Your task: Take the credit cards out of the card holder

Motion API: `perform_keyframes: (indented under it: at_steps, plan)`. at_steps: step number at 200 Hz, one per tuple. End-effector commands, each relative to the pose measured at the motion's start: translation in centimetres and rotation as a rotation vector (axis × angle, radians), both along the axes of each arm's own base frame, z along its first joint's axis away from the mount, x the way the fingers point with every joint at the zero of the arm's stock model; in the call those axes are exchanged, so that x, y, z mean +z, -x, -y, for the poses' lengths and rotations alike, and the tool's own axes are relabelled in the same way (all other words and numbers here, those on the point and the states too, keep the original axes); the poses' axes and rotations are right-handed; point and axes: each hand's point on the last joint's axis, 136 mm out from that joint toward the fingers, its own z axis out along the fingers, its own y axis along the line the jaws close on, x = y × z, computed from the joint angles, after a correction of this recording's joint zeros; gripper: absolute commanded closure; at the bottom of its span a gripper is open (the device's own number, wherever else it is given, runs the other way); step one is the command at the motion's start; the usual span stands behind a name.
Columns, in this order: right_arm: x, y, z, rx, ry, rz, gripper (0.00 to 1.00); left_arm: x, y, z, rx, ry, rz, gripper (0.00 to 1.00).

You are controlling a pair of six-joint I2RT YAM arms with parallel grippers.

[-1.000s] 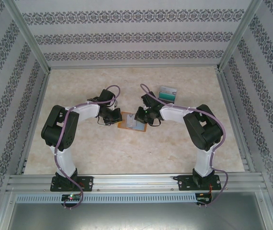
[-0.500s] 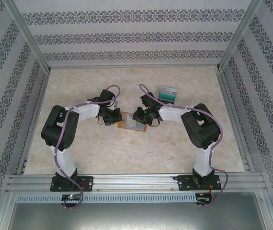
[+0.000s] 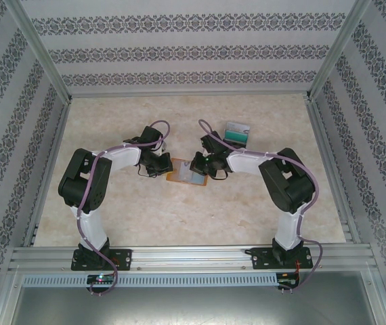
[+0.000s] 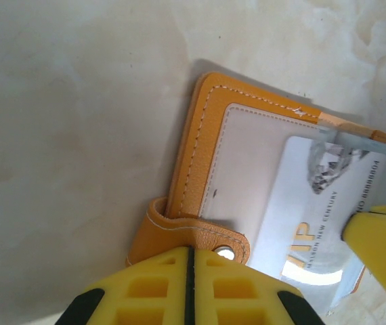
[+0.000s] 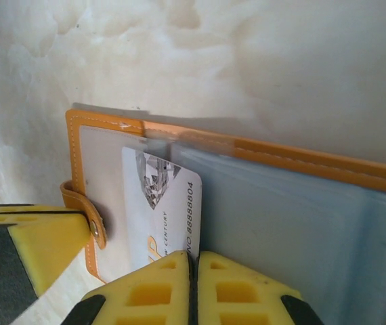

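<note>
Card holder: we see the orange card holder (image 3: 187, 171) lying open and flat on the surface (image 3: 145, 217), about midway between the two arms.
Strap: a short orange strap (image 4: 179, 233) with a metal snap sticks out from the outer edge of one half.
Left gripper: the left gripper (image 4: 189, 252) is clenched, its yellow fingers pressed together with only a thin seam between them. The tips sit right at the strap, and we cannot tell whether they pinch it or only press on it.
Credit card: a pale grey credit card (image 4: 308, 203) with gold "VIP" lettering and a diamond picture lies on the strap half, over its clear window. One long edge runs along the fold.
Right gripper: the right gripper (image 5: 193, 257) is also clenched, with its tips meeting at the near edge of the credit card. In the left wrist view one of its fingers lies on top of the card. We cannot tell whether the card is pinched.
Other half: blue-grey layers cover it, and we cannot tell cards from sleeves there.
Clear box: a clear box (image 3: 237, 133) with teal contents sits beyond the right arm's wrist, apart from the card holder.
</note>
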Motion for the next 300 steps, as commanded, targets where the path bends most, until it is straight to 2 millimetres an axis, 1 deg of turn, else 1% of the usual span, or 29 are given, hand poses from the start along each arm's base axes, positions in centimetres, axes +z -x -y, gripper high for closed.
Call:
perform_keyframes:
  at_steps: [1,23,38,50,81,89,107,121,141,147,158,174,194,201,214,229,245,260,289,300]
  plan:
    - [-0.4,0.9,3.0,-0.018,0.072,-0.005,1.0,-2.5,2.1,-1.3,0.009,-0.089,-0.095,1.0]
    - [0.1,1.3,4.4,-0.026,0.079,0.005,1.0,-2.3,2.1,-1.2,0.007,-0.083,-0.09,1.0]
    - [1.2,1.4,4.9,-0.022,0.068,0.027,1.0,-1.9,2.0,-1.1,0.004,-0.077,-0.084,1.0]
    - [2.6,1.3,4.9,-0.009,0.052,0.054,1.0,-1.4,1.8,-1.0,0.005,-0.067,-0.073,1.0]
    - [6.5,0.9,5.0,0.041,0.063,0.144,1.0,1.3,1.1,-0.5,0.003,-0.033,-0.016,1.0]
    - [7.2,0.9,5.3,0.059,0.085,0.162,1.0,2.1,1.0,-0.4,0.002,-0.022,0.0,1.0]
    - [9.0,0.8,6.2,0.126,0.167,0.226,1.0,4.4,0.4,0.0,-0.002,0.005,0.053,0.95]
    - [10.4,0.5,7.0,0.181,0.236,0.284,1.0,6.4,0.2,0.0,-0.002,0.021,0.1,0.89]
    - [12.6,-0.1,8.4,0.271,0.361,0.392,1.0,9.1,0.1,0.0,-0.003,0.04,0.174,0.82]
    - [13.2,-0.3,8.8,0.304,0.397,0.432,1.0,9.9,0.0,-0.1,-0.001,0.043,0.197,0.76]
    - [14.3,-0.7,9.6,0.374,0.472,0.507,1.0,11.3,0.0,-0.3,0.001,0.048,0.241,0.62]
    - [15.3,-1.1,10.6,0.484,0.565,0.598,1.0,13.3,0.2,-0.7,0.004,0.05,0.302,0.39]
    - [15.9,-1.5,11.9,0.628,0.693,0.672,1.0,15.3,0.5,-1.5,0.027,0.035,0.37,0.06]
    - [16.1,-1.9,12.7,0.66,0.764,0.684,1.0,15.9,0.6,-1.8,0.033,0.033,0.393,0.0]
    - [16.5,-2.9,14.1,0.714,0.875,0.697,1.0,17.0,0.9,-1.9,0.028,0.04,0.431,0.0]
    - [16.6,-4.0,15.2,0.759,0.948,0.697,1.0,18.0,1.2,-2.2,0.028,0.038,0.459,0.0]
    - [16.7,-5.5,16.1,0.8,1.02,0.704,1.0,18.4,1.6,-2.5,0.031,0.033,0.473,0.0]
    - [16.8,-6.8,16.4,0.844,1.075,0.727,1.0,18.7,1.9,-2.8,0.037,0.024,0.48,0.0]
    - [15.4,-9.1,16.4,0.976,1.152,0.729,1.0,18.6,2.5,-3.4,0.049,0.007,0.47,0.0]
    - [15.3,-9.9,16.5,0.988,1.17,0.739,1.0,18.7,2.7,-3.6,0.056,0.003,0.471,0.0]
